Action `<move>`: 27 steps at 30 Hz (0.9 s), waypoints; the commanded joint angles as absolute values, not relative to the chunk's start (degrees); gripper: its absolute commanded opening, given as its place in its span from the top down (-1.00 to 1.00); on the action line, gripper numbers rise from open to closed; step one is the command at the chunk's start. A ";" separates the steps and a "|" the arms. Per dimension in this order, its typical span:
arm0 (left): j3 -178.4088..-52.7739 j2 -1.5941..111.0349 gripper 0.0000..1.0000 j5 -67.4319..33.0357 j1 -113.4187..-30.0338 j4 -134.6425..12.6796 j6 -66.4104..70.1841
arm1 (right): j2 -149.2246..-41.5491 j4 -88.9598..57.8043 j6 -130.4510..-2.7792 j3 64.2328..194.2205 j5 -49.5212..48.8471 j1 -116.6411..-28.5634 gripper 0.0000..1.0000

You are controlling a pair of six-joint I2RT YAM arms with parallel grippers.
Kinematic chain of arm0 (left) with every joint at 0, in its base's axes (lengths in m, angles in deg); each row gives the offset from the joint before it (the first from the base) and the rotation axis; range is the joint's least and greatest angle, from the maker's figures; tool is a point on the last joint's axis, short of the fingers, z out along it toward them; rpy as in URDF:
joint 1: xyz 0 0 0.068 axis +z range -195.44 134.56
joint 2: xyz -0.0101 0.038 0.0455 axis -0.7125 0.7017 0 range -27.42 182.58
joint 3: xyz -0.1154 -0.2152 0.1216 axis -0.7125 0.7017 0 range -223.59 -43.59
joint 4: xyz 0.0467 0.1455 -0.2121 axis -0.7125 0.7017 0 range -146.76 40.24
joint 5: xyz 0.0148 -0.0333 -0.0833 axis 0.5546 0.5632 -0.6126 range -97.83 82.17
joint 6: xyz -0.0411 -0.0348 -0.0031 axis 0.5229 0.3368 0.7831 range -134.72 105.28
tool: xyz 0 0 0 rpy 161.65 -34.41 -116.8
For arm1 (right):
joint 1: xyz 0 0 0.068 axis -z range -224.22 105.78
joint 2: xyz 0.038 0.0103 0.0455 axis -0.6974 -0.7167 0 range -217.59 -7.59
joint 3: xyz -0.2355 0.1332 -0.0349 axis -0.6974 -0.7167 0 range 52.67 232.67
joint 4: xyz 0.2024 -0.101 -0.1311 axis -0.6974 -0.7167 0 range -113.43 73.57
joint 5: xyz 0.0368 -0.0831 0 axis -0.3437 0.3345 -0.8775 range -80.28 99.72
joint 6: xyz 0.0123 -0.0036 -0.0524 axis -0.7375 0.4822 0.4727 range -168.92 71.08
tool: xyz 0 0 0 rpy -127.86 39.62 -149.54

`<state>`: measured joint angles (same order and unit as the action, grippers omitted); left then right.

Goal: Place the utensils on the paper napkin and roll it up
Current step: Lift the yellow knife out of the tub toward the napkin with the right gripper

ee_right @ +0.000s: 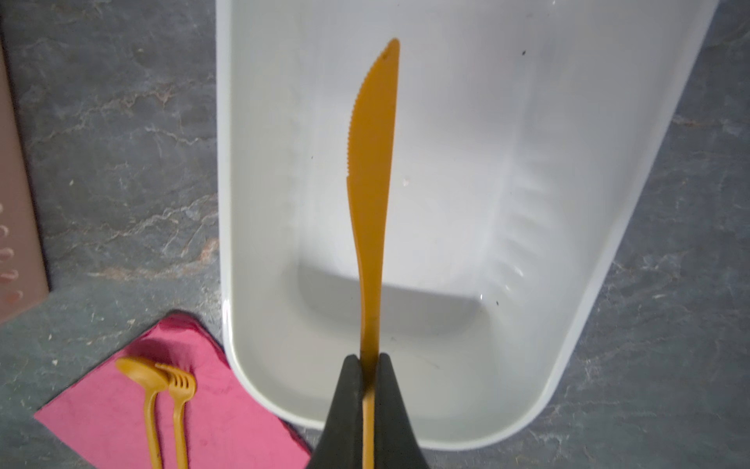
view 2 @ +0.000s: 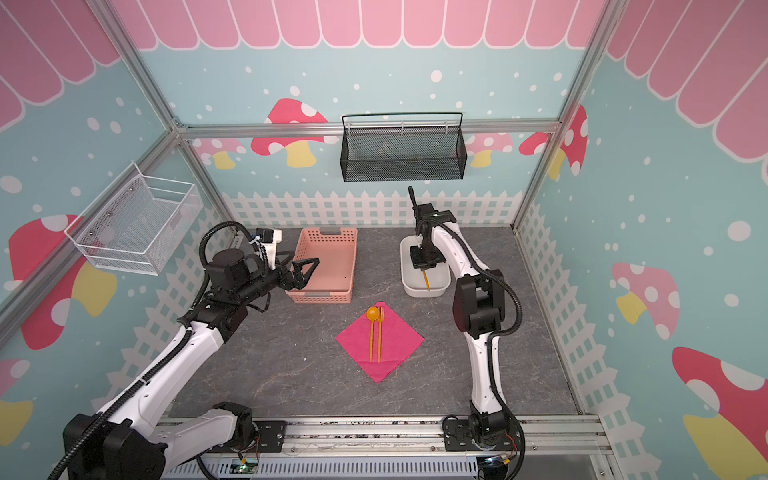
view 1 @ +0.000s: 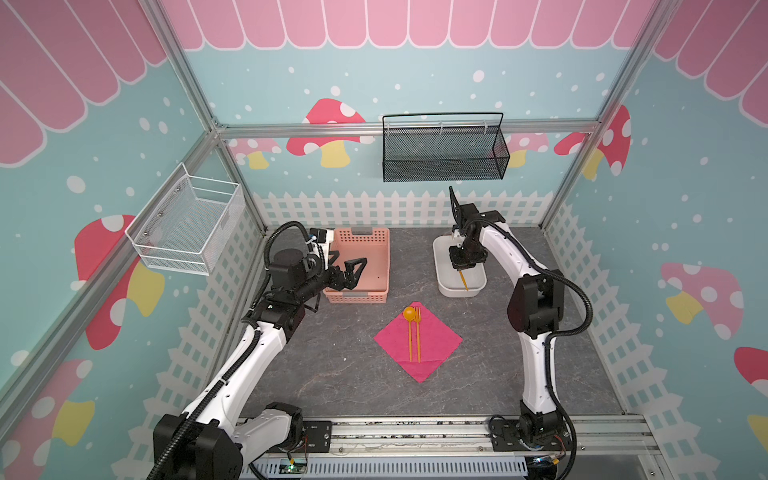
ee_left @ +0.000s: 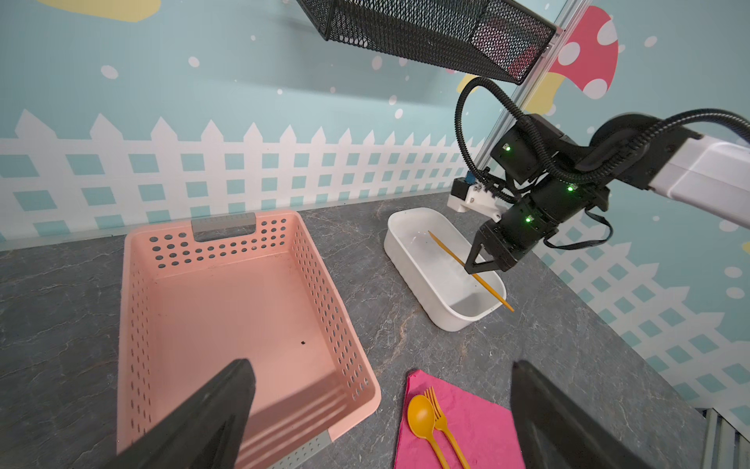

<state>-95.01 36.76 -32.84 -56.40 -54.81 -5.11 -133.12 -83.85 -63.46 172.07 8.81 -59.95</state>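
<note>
grey table (view 1: 332, 382) nearest, with napkin (view 1: 440, 340) laid as a diamond, spoon (ee_left: 422, 416) and fork (ee_left: 437, 410) parallel along its diagonal, likely for rolling. beyond, left gripper (ee_left: 380, 362) spread, empty, beside basket (view 1: 361, 237). farthest, right gripper (ee_right: 367, 357) pinching knife (ee_right: 373, 162) by the handle over tub (ee_right: 548, 203), probably for transfer; serrations plain only in right wrist view.

A: Where is the way to the paper napkin (view 1: 440, 340) open?
B: From the near side and the left: bare table (view 1: 332, 374).
A: Behind it?
B: A bare gap between the pink basket (view 1: 374, 296) and the white tub (view 1: 457, 293).
A: Over the tub?
B: Taken: the right gripper (ee_right: 369, 357) clamps the knife (ee_right: 373, 162) there. The right arm's elbow (view 1: 534, 303) looms at the napkin's right.
</note>
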 commanded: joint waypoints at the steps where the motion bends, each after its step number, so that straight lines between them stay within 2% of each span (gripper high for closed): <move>1: -95.61 36.04 -0.99 -32.02 -56.21 -53.60 -5.82 | -127.49 -82.98 -62.36 166.56 8.52 -60.94 0.91; 7: -95.82 36.08 -0.99 -32.08 -56.24 -53.27 -5.92 | -117.48 -77.13 -63.86 152.50 6.38 -62.20 0.91; 14: -95.80 36.03 -0.99 -32.04 -56.20 -53.29 -5.75 | -105.25 -65.62 -71.67 134.52 5.10 -65.40 0.91; 18: -95.72 36.31 -0.99 -32.04 -56.25 -53.33 -5.58 | -100.22 -61.05 -76.35 127.14 5.41 -68.42 0.97; 27: -95.97 36.74 -0.99 -32.35 -56.19 -53.27 -4.92 | -92.79 -53.39 -86.61 115.53 6.32 -74.50 0.98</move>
<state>-95.01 36.76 -32.84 -56.38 -54.35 -4.87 -95.40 -57.75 -81.10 117.80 5.77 -73.23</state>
